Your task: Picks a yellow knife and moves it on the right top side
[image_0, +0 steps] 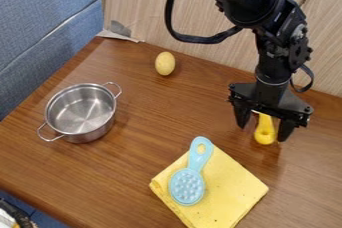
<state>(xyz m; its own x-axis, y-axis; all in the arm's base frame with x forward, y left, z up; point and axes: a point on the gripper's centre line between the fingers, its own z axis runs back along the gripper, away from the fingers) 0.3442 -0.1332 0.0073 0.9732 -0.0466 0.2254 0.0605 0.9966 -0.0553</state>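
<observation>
The black two-finger pincer [264, 133] is hung low over the wooden table [153, 167], and its fingers are held wide apart. Between them the rounded yellow handle of the knife [265, 136] is seen, with a hole near its lower end; whether it is touched by either finger cannot be told. The upper part of the knife is hidden by the pincer.

Below the pincer and to its left in the view, a yellow cloth [230, 189] is laid out on the table. Across its left part a light-blue toy hairbrush [188, 186] is placed, its knobbed head turned away from the pincer and its looped handle reaching past the cloth's upper edge.

Farther out, up and left of the pincer, a yellowish potato [165, 63] is set near the table's back edge. Well to the pincer's left, a two-handled steel pot [81, 112] is stood upright. Behind the pincer, the table is bordered by pale wood panelling [143, 7].
</observation>
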